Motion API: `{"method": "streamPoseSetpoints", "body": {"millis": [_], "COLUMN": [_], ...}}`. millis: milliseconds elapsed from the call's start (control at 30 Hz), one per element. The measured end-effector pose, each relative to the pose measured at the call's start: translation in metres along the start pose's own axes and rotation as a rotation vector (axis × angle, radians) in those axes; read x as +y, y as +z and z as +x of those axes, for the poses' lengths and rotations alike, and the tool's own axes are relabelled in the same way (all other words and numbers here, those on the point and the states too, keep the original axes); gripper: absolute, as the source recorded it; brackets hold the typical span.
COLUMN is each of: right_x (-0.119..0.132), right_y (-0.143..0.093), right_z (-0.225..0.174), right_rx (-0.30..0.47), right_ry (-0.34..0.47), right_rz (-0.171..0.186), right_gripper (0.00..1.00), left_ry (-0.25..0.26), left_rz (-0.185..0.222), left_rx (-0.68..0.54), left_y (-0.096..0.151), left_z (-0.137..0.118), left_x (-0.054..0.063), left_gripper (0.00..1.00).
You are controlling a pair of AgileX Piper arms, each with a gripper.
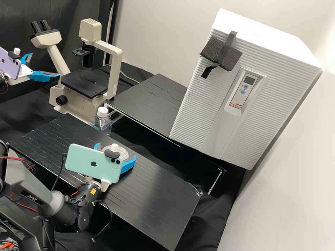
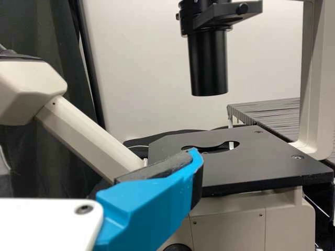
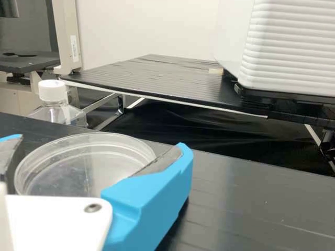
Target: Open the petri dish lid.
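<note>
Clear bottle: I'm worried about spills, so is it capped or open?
Capped: the white cap sits on the neck of the clear bottle, which stands upright.

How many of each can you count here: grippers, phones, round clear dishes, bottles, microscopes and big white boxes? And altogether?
2 grippers: left gripper, right gripper
2 phones: lilac phone, green phone
1 dish
1 bottle
1 microscope
1 white box
Total: 8

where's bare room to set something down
High view: bare on the near table left of the phone and right of the dish, and on the far table between microscope and white box. Crowded: the dish, with the right gripper around it and the bottle behind.
</note>
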Motion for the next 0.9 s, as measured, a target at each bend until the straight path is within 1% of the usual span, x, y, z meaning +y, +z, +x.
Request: {"method": "streamPoseSetpoints", "body": {"millis": [67,167,233,333,400,467,533,700,800,900], "right_x": [0.000,0.000,0.000,0.000,0.000,0.002,0.002,0.003,0.003,0.001], "right_y": [0.000,-0.001,-0.002,-0.006,-0.009,-0.012,-0.014,-0.018,-0.019,-0.019], "right_z": [0.000,0.000,-0.001,-0.002,-0.003,-0.005,-0.006,-0.007,-0.008,-0.008], "right_rx": [0.000,0.004,0.005,0.018,0.027,0.035,0.040,0.050,0.053,0.055], "right_ry": [0.000,-0.001,0.000,-0.002,0.000,0.011,0.019,0.031,0.030,0.012], "right_rz": [0.002,0.017,0.012,0.013,-0.003,-0.030,-0.043,-0.068,-0.074,-0.079], "right_gripper": [0.00,0.00,0.00,0.00,0.00,0.00,0.00,0.00,0.00,0.00], "left_ry": [0.000,0.000,0.000,0.000,0.000,0.000,0.000,0.000,0.000,0.000], "left_rz": [0.000,0.000,0.000,0.000,0.000,0.000,0.000,0.000,0.000,0.000], "left_rx": [0.000,0.000,0.000,0.000,0.000,0.000,0.000,0.000,0.000,0.000], "left_y": [0.000,0.000,0.000,0.000,0.000,0.000,0.000,0.000,0.000,0.000], "left_z": [0.000,0.000,0.000,0.000,0.000,0.000,0.000,0.000,0.000,0.000], "left_x": [0.000,0.000,0.000,0.000,0.000,0.000,0.000,0.000,0.000,0.000], "left_gripper": [1.00,1.00,1.00,1.00,1.00,1.00,1.00,1.00,1.00,1.00]}}
